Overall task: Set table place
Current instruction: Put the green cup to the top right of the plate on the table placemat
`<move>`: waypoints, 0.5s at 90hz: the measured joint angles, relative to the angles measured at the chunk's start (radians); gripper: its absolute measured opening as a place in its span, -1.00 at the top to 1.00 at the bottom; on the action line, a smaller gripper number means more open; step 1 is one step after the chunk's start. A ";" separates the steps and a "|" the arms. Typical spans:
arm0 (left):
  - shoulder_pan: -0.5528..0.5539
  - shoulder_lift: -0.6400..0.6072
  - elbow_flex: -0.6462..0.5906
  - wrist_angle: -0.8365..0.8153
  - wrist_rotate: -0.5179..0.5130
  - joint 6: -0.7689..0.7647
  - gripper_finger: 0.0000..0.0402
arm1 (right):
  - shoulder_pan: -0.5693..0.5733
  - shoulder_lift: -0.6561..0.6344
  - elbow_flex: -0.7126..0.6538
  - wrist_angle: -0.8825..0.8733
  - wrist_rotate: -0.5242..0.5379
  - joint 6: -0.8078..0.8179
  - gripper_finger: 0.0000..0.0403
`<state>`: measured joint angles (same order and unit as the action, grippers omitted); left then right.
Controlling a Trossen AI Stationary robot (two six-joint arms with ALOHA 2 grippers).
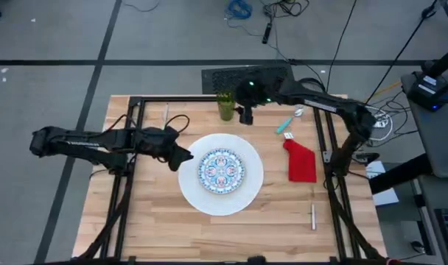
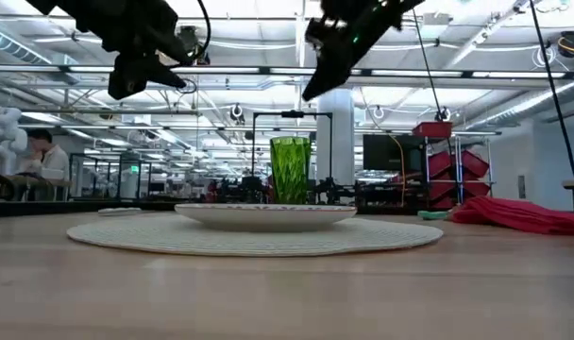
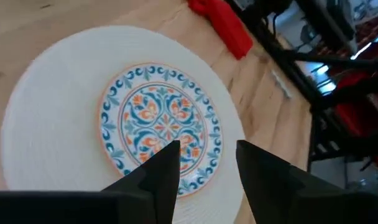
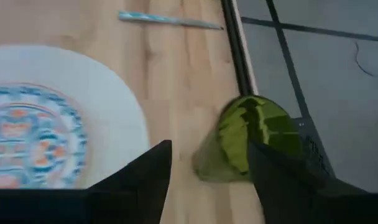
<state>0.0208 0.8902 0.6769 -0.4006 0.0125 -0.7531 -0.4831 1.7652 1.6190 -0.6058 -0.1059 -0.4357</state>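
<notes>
1. The green tumbler (image 1: 225, 106) is standing upright at the far edge of the bench (image 1: 150, 221).
2. The right pincer (image 1: 245, 115) is hanging just beside it, released and not touching it.
3. The left pincer (image 1: 186, 157) is floating over the left rim of the white plate (image 1: 198, 195), fingers apart, holding nothing.
4. The patterned plate (image 1: 222, 170) is sitting in the middle of the white one.
5. The red napkin (image 1: 301, 162) is lying to the right.

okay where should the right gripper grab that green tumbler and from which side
Grip the green tumbler around its side wall, coming in level from the side where the right gripper hovers, open. It stands upright near the table's far edge, and its round, tapering wall suits opposed fingers.
</notes>
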 joint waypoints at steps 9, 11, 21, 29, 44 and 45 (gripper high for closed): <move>0.001 0.000 0.000 -0.049 0.002 0.004 0.30 | -0.018 0.101 0.122 -0.048 0.000 -0.007 0.03; 0.002 0.000 0.000 -0.059 0.003 0.004 0.30 | -0.022 0.125 0.154 -0.070 0.000 -0.007 0.03; 0.006 0.000 0.000 -0.102 0.006 0.003 0.30 | -0.035 0.235 0.320 -0.240 -0.006 -0.006 0.03; 0.006 0.000 0.000 -0.111 0.009 0.002 0.30 | -0.036 0.305 0.436 -0.386 -0.009 -0.015 0.03; 0.006 0.000 0.000 -0.113 0.009 0.002 0.30 | -0.030 0.376 0.533 -0.481 -0.028 -0.033 0.03; 0.006 0.000 0.000 -0.113 0.009 0.002 0.30 | -0.030 0.378 0.533 -0.480 -0.029 -0.033 0.03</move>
<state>0.0265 0.8899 0.6769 -0.5140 0.0219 -0.7509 -0.5133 2.1435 2.1517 -1.0862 -0.1345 -0.4688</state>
